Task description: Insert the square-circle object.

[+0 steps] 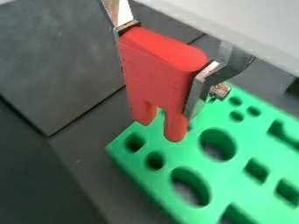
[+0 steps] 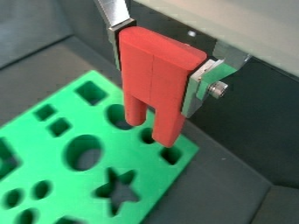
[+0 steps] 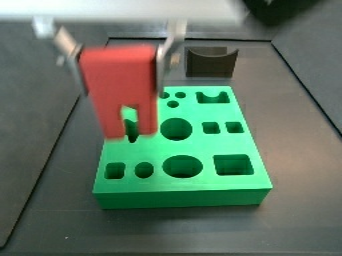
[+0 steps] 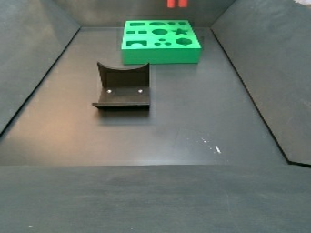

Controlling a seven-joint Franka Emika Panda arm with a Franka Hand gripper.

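— Where do we stand with the insertion?

— Going from near to far in a side view, nearest us we have bare dark floor, then the dark grey block (image 4: 122, 86) with its curved cut-out, sitting alone and well apart from the work. Far back lies the green board (image 4: 162, 50).

— And the red block?

— We have it in hand. The gripper (image 1: 163, 54) is clamped on the red block (image 1: 158, 74), one silver finger (image 1: 117, 19) on one narrow side, its partner on the opposite side. In both wrist views the block hangs upright with its two prongs pointing down, notch between them.

— Is it in a hole yet?

— We judge not fully. In a wrist view the longer prong (image 2: 167, 131) reaches down to a hole (image 2: 173, 157) near the board's edge, but whether its tip has entered or only hovers above, we cannot tell. Most of the block is plainly above the board. In a side view the block (image 3: 118, 80) stands over the left part of the board (image 3: 187, 190), tall and unsunk.

— So what is done, what is left?

— Picking up and carrying over look done. Left, as we judge it: lining both prongs with their holes, pressing down until seated, then letting go.
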